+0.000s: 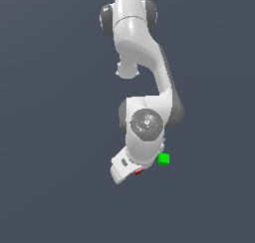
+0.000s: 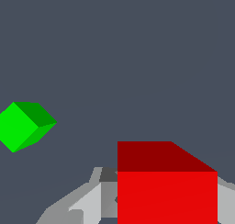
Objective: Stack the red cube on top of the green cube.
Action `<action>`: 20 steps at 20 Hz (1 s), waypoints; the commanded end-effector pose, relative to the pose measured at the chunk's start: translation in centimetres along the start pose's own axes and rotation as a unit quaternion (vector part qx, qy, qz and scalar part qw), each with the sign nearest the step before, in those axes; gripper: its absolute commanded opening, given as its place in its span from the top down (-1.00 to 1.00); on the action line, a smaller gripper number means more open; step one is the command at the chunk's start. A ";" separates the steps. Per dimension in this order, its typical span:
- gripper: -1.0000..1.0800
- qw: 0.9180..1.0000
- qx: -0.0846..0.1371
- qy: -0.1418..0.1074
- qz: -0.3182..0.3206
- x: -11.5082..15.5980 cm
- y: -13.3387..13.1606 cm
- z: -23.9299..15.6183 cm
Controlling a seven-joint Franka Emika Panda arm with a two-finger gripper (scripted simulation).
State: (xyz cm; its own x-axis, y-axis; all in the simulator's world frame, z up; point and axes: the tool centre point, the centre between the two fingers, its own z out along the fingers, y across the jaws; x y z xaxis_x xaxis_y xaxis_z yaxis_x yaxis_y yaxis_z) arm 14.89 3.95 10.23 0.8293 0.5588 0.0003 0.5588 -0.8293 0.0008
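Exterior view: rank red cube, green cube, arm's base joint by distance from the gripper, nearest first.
1. red cube: right at the gripper, mostly hidden beneath it.
2. green cube: apart from it, toward the exterior view's right.
3. arm's base joint: farthest, at the top of the view.

You have the red cube showing only as a sliver under the white arm in the exterior view; the wrist view shows it large, plain bright red. The green cube sits near it toward the exterior view's right, apart, turned corner-on.
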 end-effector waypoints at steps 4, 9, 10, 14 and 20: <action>1.00 1.000 0.000 0.000 -0.001 0.7 -4.5 1.3; 1.00 1.000 0.000 0.000 -0.001 1.3 -8.5 2.5; 1.00 1.000 0.000 0.000 -0.001 1.4 -9.2 2.7; 1.00 1.000 0.001 0.000 -0.001 1.9 -11.8 3.6; 1.00 1.000 0.001 0.000 -0.001 2.2 -13.3 4.0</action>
State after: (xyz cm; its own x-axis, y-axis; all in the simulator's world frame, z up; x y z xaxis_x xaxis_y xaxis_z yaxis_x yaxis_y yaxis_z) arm 9.30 16.12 6.18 0.8273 0.5618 -0.0009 0.5618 -0.8273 -0.0014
